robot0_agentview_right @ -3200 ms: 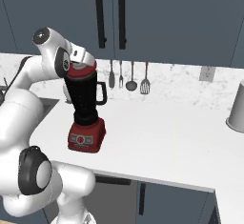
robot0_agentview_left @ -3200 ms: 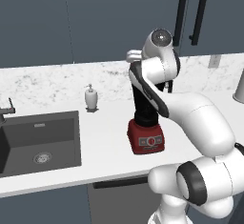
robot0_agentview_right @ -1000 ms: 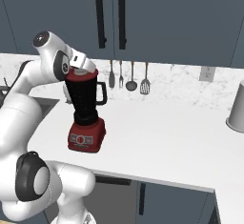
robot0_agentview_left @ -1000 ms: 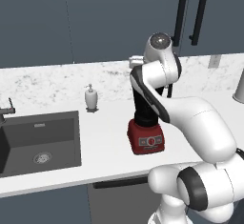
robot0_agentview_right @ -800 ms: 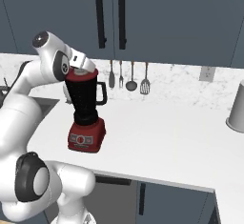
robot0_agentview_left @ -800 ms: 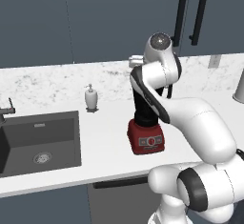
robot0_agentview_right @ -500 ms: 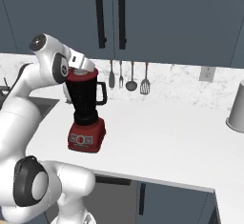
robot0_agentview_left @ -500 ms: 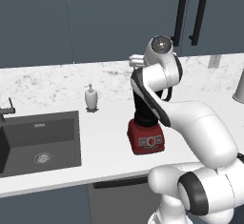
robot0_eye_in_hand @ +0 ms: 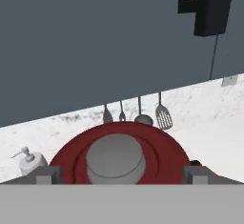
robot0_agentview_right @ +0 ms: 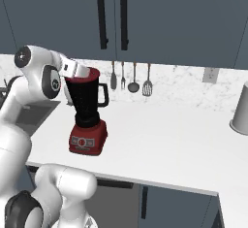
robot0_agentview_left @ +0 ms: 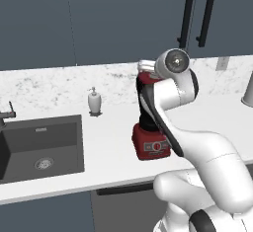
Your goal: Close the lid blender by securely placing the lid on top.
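The blender stands on the white counter, its red base (robot0_agentview_left: 151,145) (robot0_agentview_right: 88,138) below the black jar (robot0_agentview_right: 87,98). Much of the jar is hidden by my arm in the left base view. The red lid (robot0_agentview_right: 90,72) (robot0_agentview_left: 147,77) lies flat on the jar's rim. In the hand view the lid (robot0_eye_in_hand: 162,154) shows its pale grey centre cap (robot0_eye_in_hand: 116,157). My gripper (robot0_eye_in_hand: 122,174) (robot0_agentview_right: 83,72) (robot0_agentview_left: 144,68) is right at the lid, open, with one grey fingertip (robot0_eye_in_hand: 47,174) at each side of the disc.
A white soap dispenser (robot0_agentview_left: 94,101) stands left of the blender, beyond it a dark sink (robot0_agentview_left: 42,142) with a faucet (robot0_agentview_left: 5,115). Utensils (robot0_agentview_right: 130,79) hang on the back wall. A grey canister (robot0_agentview_right: 240,108) stands far right. Cabinet handles (robot0_agentview_right: 111,16) are overhead.
My arm's elbow has sunk a little lower over the last second. The hand stays at the lid; blender and lid have not moved.
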Motion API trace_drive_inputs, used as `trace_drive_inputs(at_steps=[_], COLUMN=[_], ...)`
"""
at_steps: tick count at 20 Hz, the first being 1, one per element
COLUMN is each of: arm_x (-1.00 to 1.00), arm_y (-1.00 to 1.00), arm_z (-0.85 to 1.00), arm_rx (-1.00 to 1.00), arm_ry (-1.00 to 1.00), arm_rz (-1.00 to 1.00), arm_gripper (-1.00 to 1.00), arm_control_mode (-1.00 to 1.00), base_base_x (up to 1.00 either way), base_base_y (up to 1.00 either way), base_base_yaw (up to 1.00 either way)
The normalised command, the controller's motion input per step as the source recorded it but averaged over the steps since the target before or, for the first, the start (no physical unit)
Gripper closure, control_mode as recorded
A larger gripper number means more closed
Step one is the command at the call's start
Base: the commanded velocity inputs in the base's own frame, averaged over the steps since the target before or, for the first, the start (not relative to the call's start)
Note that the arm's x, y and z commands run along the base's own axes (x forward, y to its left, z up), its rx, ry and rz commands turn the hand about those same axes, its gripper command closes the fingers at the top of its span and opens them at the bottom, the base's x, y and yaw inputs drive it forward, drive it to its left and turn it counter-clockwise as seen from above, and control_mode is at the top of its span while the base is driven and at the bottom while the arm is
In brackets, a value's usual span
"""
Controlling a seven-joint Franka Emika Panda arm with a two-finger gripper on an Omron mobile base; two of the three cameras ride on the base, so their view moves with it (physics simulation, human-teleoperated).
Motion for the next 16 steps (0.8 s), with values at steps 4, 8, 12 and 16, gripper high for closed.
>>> trace_drive_inputs(at_steps=[4, 8, 12, 16], arm_x=[-0.91, -0.71, -0.47, -0.19], arm_y=[-0.16, -0.6, -0.86, -1.0], arm_z=[0.07, 0.18, 0.04, -0.01], arm_rx=[0.01, 0.0, 0.0, 0.0], arm_ry=[-0.07, 0.0, 0.0, 0.01], arm_rz=[0.0, -0.02, -0.01, 0.0], arm_gripper=[-1.0, -1.0, -1.0, -1.0], arm_control_mode=[-1.0, -1.0, -1.0, -1.0], base_base_x=[0.0, 0.0, 0.0, 0.0], base_base_y=[0.0, 0.0, 0.0, 0.0], base_base_yaw=[0.0, 0.0, 0.0, 0.0])
